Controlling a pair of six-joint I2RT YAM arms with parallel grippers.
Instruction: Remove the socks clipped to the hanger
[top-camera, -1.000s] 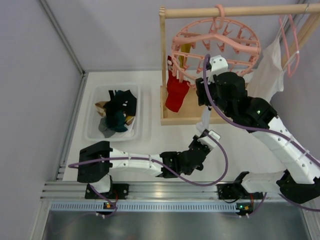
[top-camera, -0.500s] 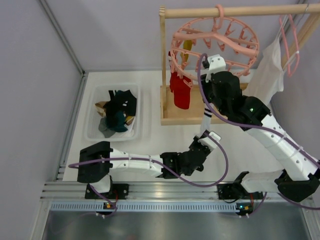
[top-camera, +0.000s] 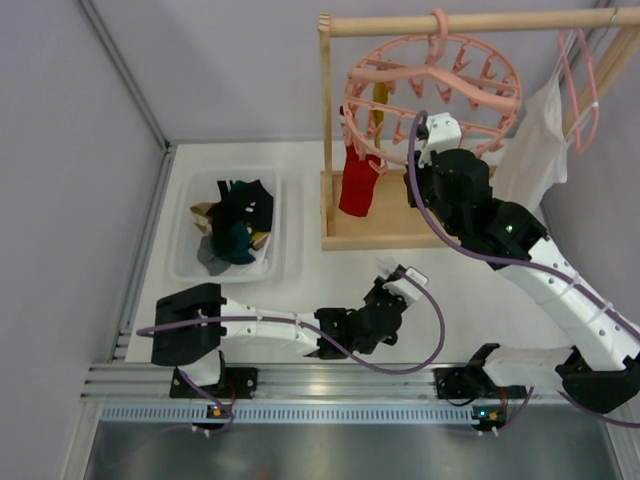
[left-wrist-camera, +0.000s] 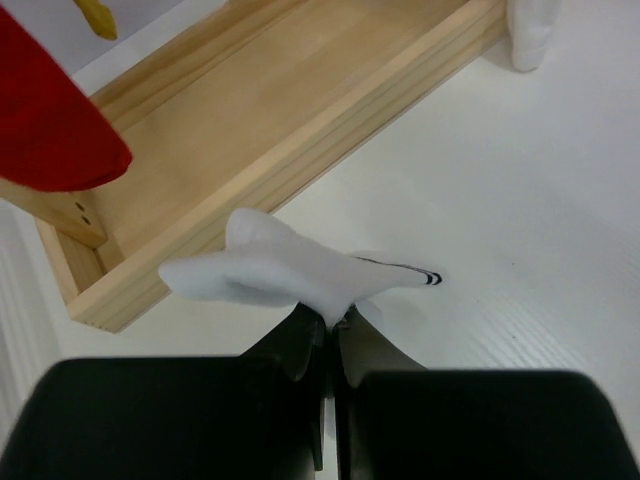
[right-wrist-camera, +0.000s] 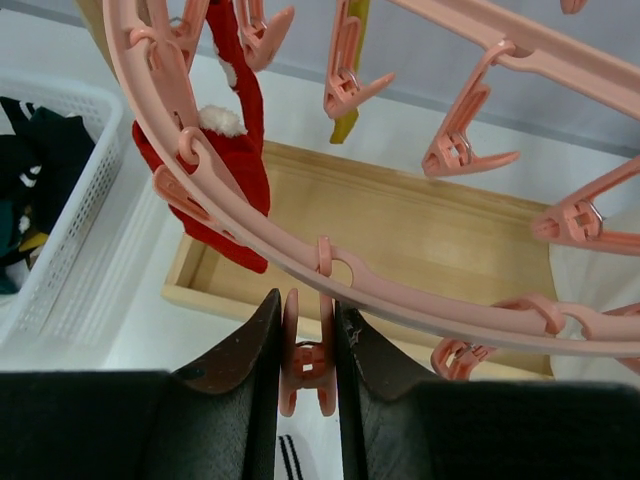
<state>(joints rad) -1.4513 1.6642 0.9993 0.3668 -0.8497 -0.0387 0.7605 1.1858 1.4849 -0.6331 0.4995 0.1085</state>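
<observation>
While in the basket (top-camera: 186, 200), dark socks (top-camera: 238, 225).

Open table (top-camera: 312, 272) lay between the basket (top-camera: 178, 232) and the wooden rack base (top-camera: 360, 241), and in front of that base. Above it, the hanger (top-camera: 349, 105) with its dangling pegs (right-wrist-camera: 462, 148) and a red sock (top-camera: 358, 186) crowded the space beside the upright post (top-camera: 325, 110). The white garment (top-camera: 535, 150) closed off the right.

No readable text, labels, brands or numbers in any view. Closest thing: thin dark lines on the white sock (left-wrist-camera: 290, 272) in the left wrist view, and those are stripes, not lettering. The pink hanger (right-wrist-camera: 400, 297) seen close in the right wrist view shows no legible moulded marking.
</observation>
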